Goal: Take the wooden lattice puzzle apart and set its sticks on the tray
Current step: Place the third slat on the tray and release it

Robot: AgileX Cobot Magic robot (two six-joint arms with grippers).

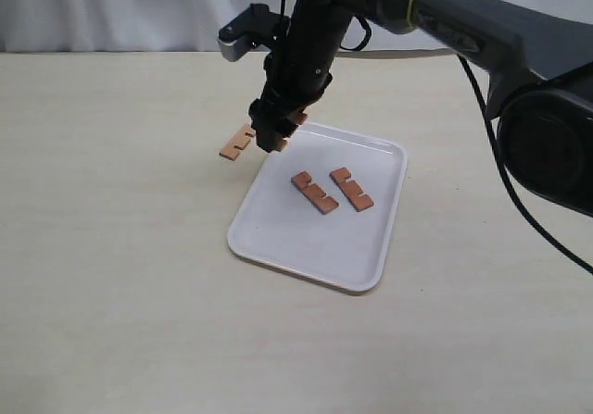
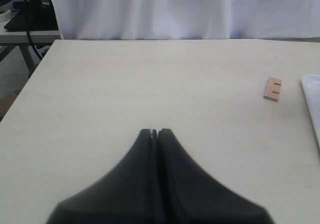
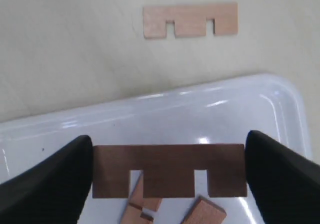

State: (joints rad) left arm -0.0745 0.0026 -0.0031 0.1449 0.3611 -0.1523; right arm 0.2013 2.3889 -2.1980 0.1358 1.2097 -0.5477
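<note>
My right gripper [image 3: 169, 171] is shut on a notched stick [image 3: 169, 164], gripping it by its two ends above the far left corner of the white tray [image 1: 361, 257]. In the exterior view that gripper [image 1: 271, 138] hangs low over the tray's rim. Two sticks [image 1: 315, 192] [image 1: 351, 189] lie side by side on the tray. A fourth stick [image 1: 236, 143] lies flat on the table just left of the tray, also seen in the right wrist view [image 3: 190, 21] and the left wrist view [image 2: 273, 89]. No assembled lattice shows. My left gripper [image 2: 155, 132] is shut and empty above bare table.
The table [image 1: 111, 247] is pale and wide. A white curtain [image 1: 111, 6] hangs behind its far edge. The right arm [image 1: 500, 34] reaches in from the upper right, with a black cable [image 1: 519, 201] trailing below it.
</note>
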